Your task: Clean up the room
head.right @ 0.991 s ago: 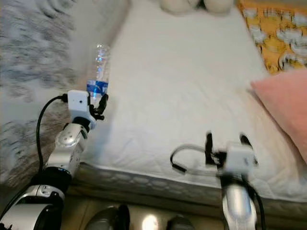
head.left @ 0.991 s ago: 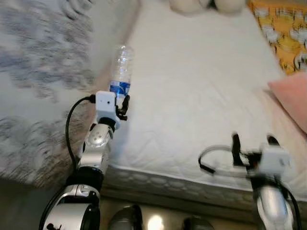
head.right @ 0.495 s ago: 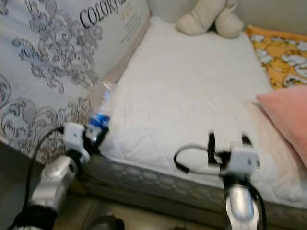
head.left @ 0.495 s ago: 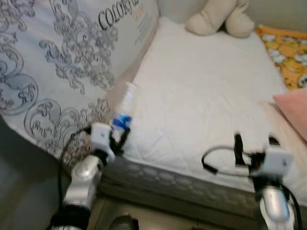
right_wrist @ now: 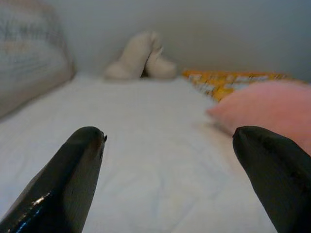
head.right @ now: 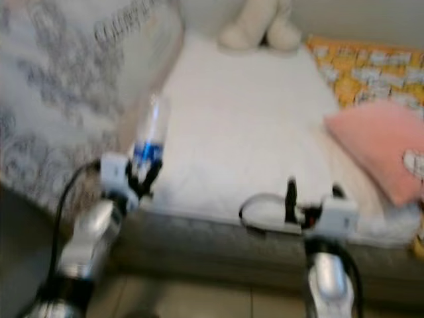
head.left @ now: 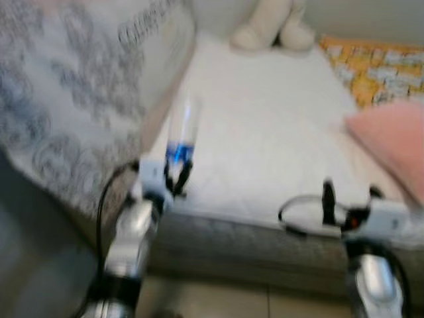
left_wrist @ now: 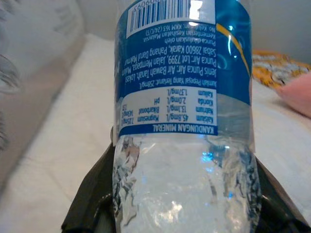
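A clear water bottle with a blue label is held upside down in the left gripper, clamped near its neck, above the left near corner of the white mattress. The right gripper is spread wide and empty over the near edge, beside a pink pillow. A patterned mattress is leaned along the left side.

A white mattress is lying ahead of me, and a cream plush toy is sitting at its far end. A pink pillow is resting on its right side, beside an orange patterned cloth.
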### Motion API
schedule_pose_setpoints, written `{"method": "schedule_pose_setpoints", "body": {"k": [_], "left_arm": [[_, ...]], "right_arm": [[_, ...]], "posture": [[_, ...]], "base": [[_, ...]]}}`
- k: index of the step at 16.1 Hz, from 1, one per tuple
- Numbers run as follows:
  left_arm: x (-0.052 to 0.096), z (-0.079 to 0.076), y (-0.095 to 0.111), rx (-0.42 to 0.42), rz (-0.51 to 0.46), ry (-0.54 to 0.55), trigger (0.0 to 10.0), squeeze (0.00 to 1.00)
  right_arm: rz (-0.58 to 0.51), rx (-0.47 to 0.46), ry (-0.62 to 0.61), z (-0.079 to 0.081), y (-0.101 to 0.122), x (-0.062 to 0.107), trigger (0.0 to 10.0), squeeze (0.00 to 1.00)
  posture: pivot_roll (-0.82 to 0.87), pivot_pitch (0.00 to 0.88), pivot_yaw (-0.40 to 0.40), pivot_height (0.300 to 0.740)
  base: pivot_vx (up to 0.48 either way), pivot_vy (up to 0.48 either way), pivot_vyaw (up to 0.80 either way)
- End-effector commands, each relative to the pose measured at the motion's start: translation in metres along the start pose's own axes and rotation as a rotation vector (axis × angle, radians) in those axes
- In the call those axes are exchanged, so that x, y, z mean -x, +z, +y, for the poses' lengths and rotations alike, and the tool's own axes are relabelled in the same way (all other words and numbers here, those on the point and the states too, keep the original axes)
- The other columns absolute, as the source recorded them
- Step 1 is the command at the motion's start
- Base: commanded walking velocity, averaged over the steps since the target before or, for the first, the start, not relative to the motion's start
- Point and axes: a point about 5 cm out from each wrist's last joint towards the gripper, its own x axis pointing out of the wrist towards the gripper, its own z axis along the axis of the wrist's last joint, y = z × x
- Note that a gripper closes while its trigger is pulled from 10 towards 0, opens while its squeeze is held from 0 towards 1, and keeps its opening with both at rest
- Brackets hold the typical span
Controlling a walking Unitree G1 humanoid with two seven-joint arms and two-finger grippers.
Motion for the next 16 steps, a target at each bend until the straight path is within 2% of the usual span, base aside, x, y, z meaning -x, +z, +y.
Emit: {"method": "schedule_pose_setpoints", "body": {"k": [1,3,6,11,12,14,16], "left_arm": [[-0.007,-0.002,0.010,-0.037,-0.026,-0.011,10.0,0.00],[-0.009,-0.002,0.014,-0.048,-0.038,-0.016,10.0,0.00],[-0.006,-0.008,0.011,-0.036,-0.033,-0.048,10.0,0.00],[-0.006,-0.008,0.011,-0.034,-0.035,-0.053,10.0,0.00],[-0.006,-0.007,0.010,-0.026,-0.032,-0.046,10.0,0.00],[-0.003,-0.003,0.000,0.045,0.006,0.005,10.0,0.00],[-0.001,-0.002,-0.004,0.057,0.016,0.020,10.0,0.00]], "right_arm": [[-0.006,0.003,0.018,0.001,0.002,-0.005,10.0,0.00],[-0.007,0.006,0.036,0.005,0.002,-0.010,10.0,0.00],[0.013,0.015,0.051,0.008,-0.002,-0.011,10.0,0.00],[0.030,0.014,0.053,0.008,-0.006,-0.009,10.0,0.00],[0.032,0.014,0.052,0.008,-0.007,-0.009,10.0,0.00],[0.050,0.016,0.046,0.004,-0.009,-0.005,10.0,0.00],[0.064,0.015,0.040,0.000,-0.011,-0.003,10.0,0.00]], "posture": [[-0.04,0.000,0.008,0.740],[-0.04,0.000,0.011,0.740],[-0.04,0.000,0.015,0.740],[-0.04,0.000,0.018,0.740],[-0.04,0.000,0.019,0.740],[-0.05,0.000,0.009,0.740],[-0.05,0.000,0.002,0.740]], "base": [[0.000,0.000,0.00],[0.000,0.000,0.00],[0.000,-0.480,0.00],[0.000,-0.480,0.00],[0.000,-0.480,0.00],[0.000,-0.480,0.00],[0.000,-0.480,0.00]]}}
